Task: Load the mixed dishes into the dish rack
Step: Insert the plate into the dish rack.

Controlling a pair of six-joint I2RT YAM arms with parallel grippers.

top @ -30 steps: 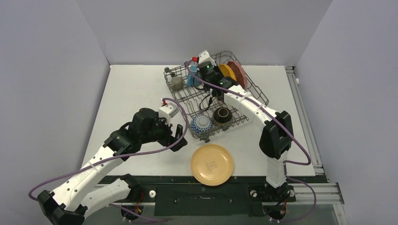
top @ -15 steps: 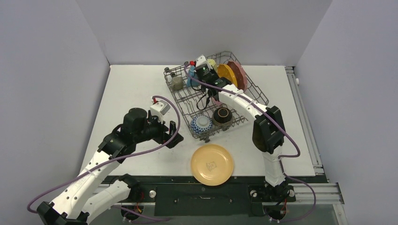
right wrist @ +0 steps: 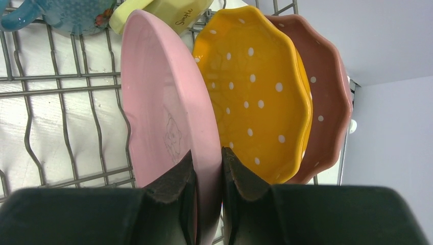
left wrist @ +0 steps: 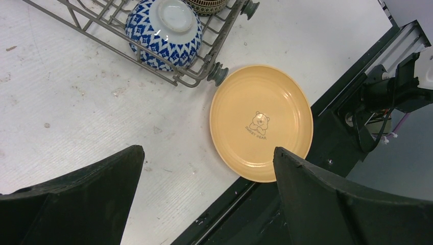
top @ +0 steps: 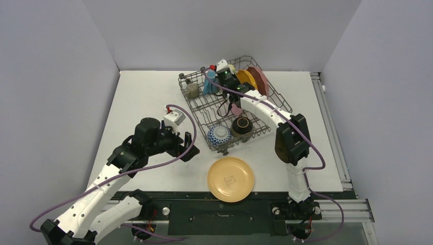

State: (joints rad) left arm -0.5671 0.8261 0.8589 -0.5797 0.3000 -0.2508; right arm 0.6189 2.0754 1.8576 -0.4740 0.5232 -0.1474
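The dish rack [top: 197,110] stands at the back middle of the table. My right gripper [right wrist: 207,153] is shut on the rim of a pink plate [right wrist: 163,102], held upright inside the rack next to an orange dotted plate [right wrist: 255,87] and a dark red plate [right wrist: 327,102]. A yellow mug [right wrist: 163,13] and a blue mug [right wrist: 76,15] sit just beyond. My left gripper [top: 190,147] hangs open and empty over the table, left of a tan plate [top: 231,178] that lies flat near the front edge. In the left wrist view the left gripper [left wrist: 208,149] has the tan plate [left wrist: 261,122] ahead.
A blue-white bowl [top: 218,134] and a dark brown bowl [top: 241,125] lie in the rack's near corner. A small grey-olive mug [top: 193,90] stands at its far left. The table's black front rail [left wrist: 255,204] runs along the near side of the tan plate.
The left arm has drawn back a little to the left, still open. The right gripper has shifted slightly inside the rack with the pink plate in it.
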